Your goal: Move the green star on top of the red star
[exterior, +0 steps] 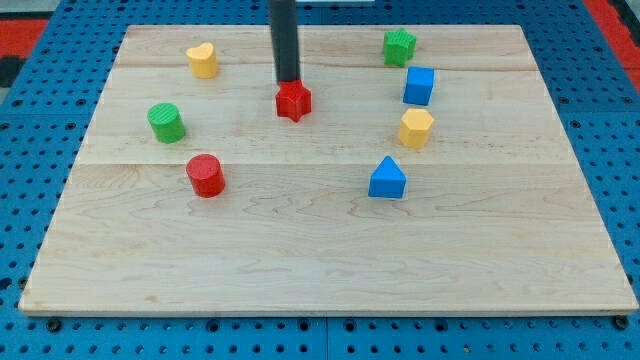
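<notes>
The green star sits near the view's top right of the wooden board. The red star sits at the top centre, well to the left of and a little below the green star. My tip is at the lower end of the dark rod, just above the red star's top edge and touching or nearly touching it. It is far from the green star.
A yellow heart at top left, a green cylinder and a red cylinder at left. A blue cube, a yellow hexagon and a blue triangular block stand at right, below the green star.
</notes>
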Tool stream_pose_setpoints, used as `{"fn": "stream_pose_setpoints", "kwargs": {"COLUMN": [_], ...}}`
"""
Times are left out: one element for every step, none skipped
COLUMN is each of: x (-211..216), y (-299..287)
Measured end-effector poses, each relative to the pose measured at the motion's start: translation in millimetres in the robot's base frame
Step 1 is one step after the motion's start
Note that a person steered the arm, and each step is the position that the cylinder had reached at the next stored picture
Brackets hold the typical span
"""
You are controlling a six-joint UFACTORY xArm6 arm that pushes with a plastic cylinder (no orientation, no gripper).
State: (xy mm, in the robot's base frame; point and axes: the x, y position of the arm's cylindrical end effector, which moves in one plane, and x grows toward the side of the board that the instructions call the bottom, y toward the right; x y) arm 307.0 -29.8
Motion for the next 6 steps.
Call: {"fn": "stream_pose_setpoints", "kwargs": {"x": [-9.2, -43.9, -93.5, -114.6, -79.5, -32.1], "y": [43.1, 63.2, 72.7, 111.5, 164.8, 168.9]}}
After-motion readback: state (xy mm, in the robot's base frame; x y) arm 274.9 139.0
